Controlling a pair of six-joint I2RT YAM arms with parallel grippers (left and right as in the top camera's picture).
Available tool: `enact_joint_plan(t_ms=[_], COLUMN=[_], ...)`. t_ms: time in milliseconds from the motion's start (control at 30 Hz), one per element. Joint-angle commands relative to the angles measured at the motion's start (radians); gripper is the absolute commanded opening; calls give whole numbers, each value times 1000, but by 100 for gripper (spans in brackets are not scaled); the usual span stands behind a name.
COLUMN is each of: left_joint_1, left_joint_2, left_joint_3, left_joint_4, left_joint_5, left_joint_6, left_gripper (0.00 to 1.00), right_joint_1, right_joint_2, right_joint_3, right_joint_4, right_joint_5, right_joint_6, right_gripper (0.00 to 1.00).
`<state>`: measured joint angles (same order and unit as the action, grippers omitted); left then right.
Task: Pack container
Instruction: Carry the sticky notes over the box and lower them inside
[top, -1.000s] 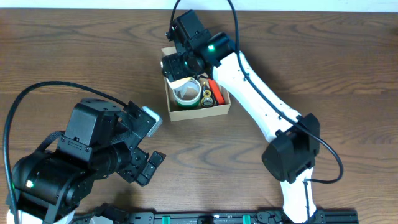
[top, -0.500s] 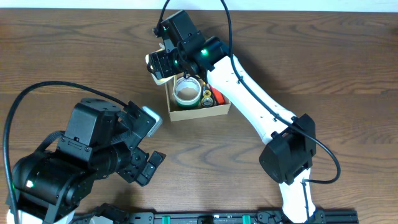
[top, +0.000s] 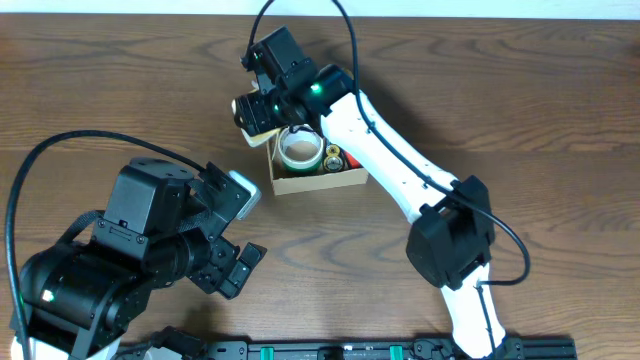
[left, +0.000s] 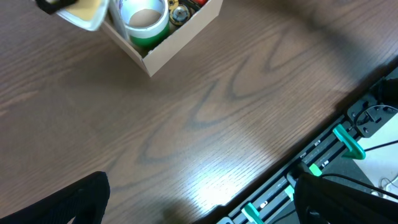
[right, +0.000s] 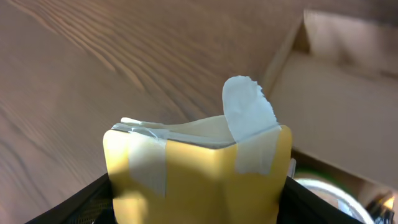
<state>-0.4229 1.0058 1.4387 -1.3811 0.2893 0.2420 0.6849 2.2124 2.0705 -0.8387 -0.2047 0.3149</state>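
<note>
The container (top: 318, 180) is a small tan cardboard box at the table's upper middle, and it is open. Inside it are a tape roll (top: 300, 150), small gold pieces (top: 332, 157) and a red item (top: 350, 158). My right gripper (top: 258, 110) is shut on a yellow packet (right: 196, 177) with white tape strips and holds it over the box's left edge. The box's inner wall (right: 339, 109) shows to the right in the right wrist view. My left gripper (top: 244, 231) is open and empty, near the front left. The box (left: 177, 43) also shows in the left wrist view.
The right arm (top: 390, 170) reaches across the box's right side from the front. A black rail with green clips (left: 336, 155) runs along the table's front edge. Bare wooden table (left: 205, 118) lies between the left gripper and the box.
My right gripper has moved left with the yellow packet, from over the box's inside to its left edge. The left arm has not moved.
</note>
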Motion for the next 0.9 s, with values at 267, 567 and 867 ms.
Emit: enact_joint_plan(t_ms=[267,567,867], left_joint_1=[-2,-2,-2], left_joint_2=[0,0,0], left_joint_3=[17,17,17], left_joint_4=[-3,-3,-3], left_joint_5=[14,14,14], left_joint_6=[-3,-3,-3], left_gripper=[95,95,95], right_joint_1=[2,1,1], right_joint_2=[2,2,2], right_joint_3=[-1,-1,-1], right_joint_4=[-169,-191,-238], right_joint_5=[126,204,251], right_joint_6=[13,10,10], right_gripper=[67,69,90])
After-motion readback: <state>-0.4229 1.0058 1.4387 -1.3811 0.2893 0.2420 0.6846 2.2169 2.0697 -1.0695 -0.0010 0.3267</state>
